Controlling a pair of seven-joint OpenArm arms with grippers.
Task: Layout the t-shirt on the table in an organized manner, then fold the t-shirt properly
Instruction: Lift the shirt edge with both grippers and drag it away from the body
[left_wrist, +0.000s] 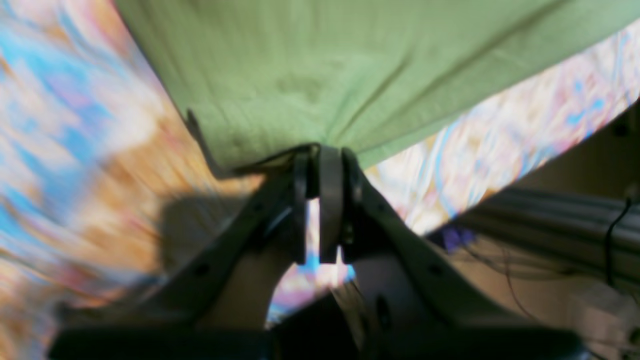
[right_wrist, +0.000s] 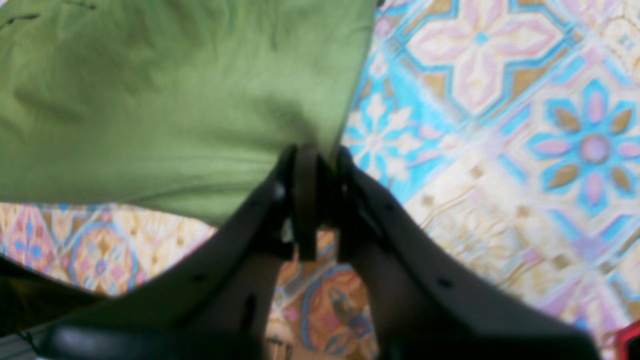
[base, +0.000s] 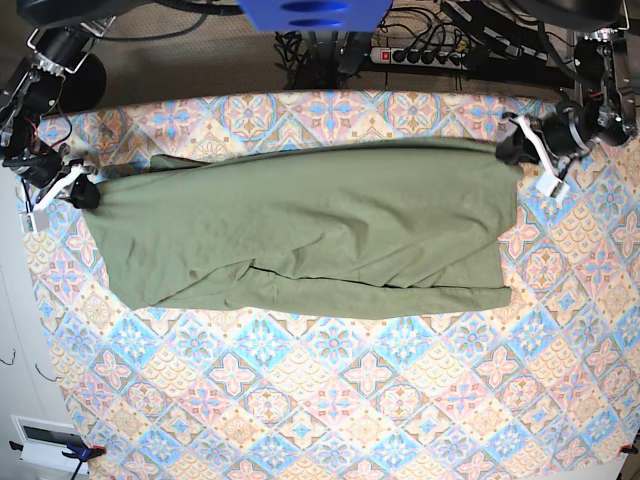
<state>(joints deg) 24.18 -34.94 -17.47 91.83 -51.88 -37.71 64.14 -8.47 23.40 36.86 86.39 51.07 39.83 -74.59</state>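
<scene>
Base view, left edge: the right gripper sits at the far left corner of the t-shirt, raised over the table. In the right wrist view its jaws are clamped together on a pinched corner of the olive cloth, which fans out up and to the left from the fingertips. The patterned table cover shows clearly beside and beneath the gripper.

Centre: the t-shirt lies stretched sideways across the far half of the table, in a long band between the two arms. Its far edge runs taut and nearly straight. The near edge is uneven, with a fold line and a darker crease toward the lower left. Bare tile-pattern cloth lies in front of it.

Right edge: the left gripper holds the opposite far corner. The left wrist view is blurred, yet the jaws are seen closed on a gathered point of green fabric, with wrinkles radiating from the grip. The table edge and cables appear beyond.
</scene>
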